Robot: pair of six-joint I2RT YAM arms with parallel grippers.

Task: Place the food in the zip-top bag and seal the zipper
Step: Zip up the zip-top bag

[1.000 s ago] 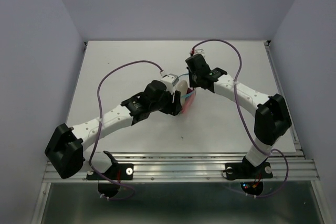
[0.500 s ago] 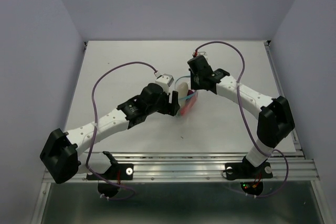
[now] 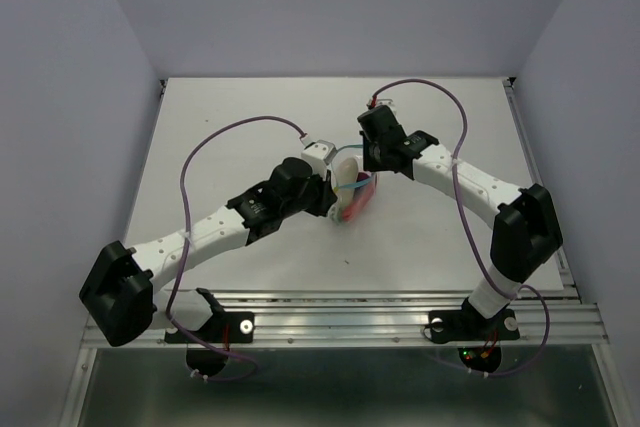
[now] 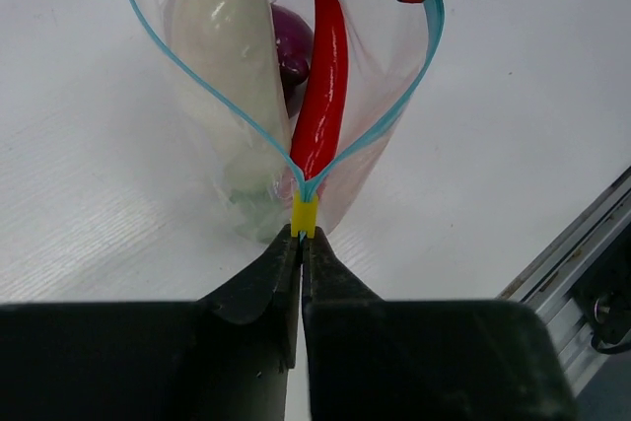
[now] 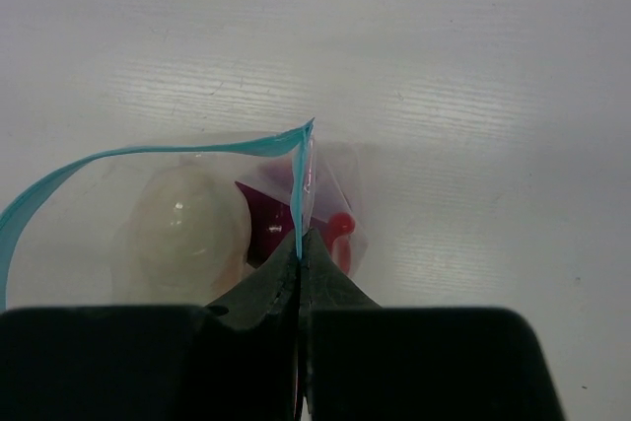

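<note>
Holds the zip-top bag (image 3: 352, 193) at mid-bench (image 3: 240, 117) between both arms. Pinches the left fingers (image 4: 292, 261) together on the yellow tab (image 4: 305, 216) at the near end of the zipper (image 4: 246, 115). Clamps the right fingers (image 5: 291, 268) on the zipper's far end. Leaves the mouth gaping, with radish (image 4: 227, 36), onion (image 4: 289, 46) and chili (image 4: 325, 86) lying inside.

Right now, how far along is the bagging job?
Done: radish, onion and chili are all inside the bag. In hand: the left gripper pinches the yellow tab at one end of the zipper; the right gripper pinches the opposite end. Left: the zipper gapes open between them, so sealing is not yet done.
</note>
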